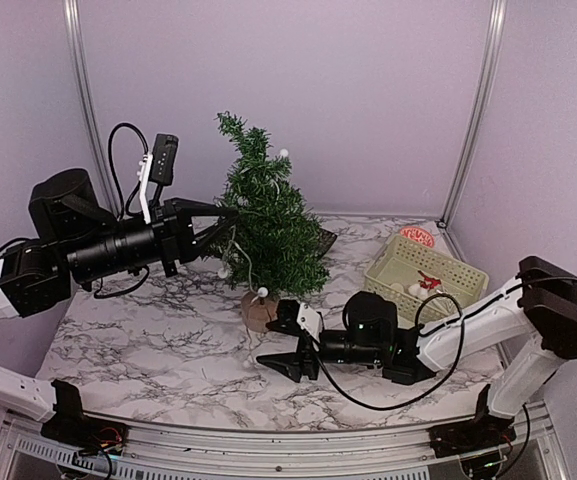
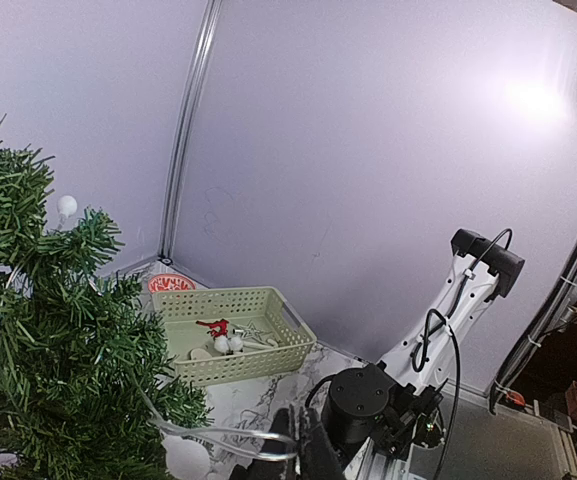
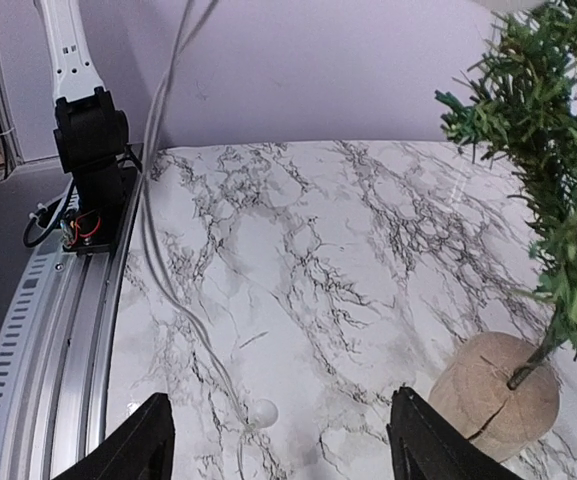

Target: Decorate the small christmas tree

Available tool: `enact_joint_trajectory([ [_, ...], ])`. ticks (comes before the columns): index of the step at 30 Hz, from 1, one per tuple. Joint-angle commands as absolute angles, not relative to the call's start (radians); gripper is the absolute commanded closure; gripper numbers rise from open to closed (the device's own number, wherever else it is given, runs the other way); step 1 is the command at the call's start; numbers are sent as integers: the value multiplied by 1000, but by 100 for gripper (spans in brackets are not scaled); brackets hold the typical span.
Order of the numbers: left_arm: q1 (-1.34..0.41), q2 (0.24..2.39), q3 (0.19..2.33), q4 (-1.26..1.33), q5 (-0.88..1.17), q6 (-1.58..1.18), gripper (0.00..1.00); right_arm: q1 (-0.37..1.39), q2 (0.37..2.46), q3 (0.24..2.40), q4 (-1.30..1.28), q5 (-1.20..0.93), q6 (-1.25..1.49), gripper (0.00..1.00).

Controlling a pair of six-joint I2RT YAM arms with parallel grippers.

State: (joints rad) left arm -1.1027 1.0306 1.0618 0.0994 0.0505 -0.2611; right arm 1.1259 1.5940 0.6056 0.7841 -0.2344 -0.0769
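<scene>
The small christmas tree (image 1: pixel 268 225) is seen standing upright on its wood base (image 3: pixel 495 395); the left gripper (image 1: pixel 226 213) is pressed shut against the tree's mid-height branches on the left arm's side, apparently pinched on the light string (image 2: pixel 218 433); the right gripper (image 3: pixel 283 450) is set low in front of the tree, jaws spread and nothing held; one bulb (image 3: pixel 261 411) of the string is found lying between those jaws, near the tree's base; the right arm is judged the nearer for it.
</scene>
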Motion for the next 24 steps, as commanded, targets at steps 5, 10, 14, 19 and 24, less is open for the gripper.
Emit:
enact_joint_trajectory([
  [5,-1108,1016,1116,83,6,-251,100,1134,1729,734,971,-321,-55,30],
  [10,-1108,1007,1135,79,-59,-250,100,1133,1797,771,1019,-328,-28,46],
  [14,-1108,1002,1164,61,-113,-236,100,1134,1794,783,1022,-320,-7,86],
  [19,-1108,993,1206,41,-212,-201,100,1136,1626,763,919,-253,15,100],
  [24,-1108,992,1240,39,-333,-136,100,1136,1409,772,714,-167,-36,100],
])
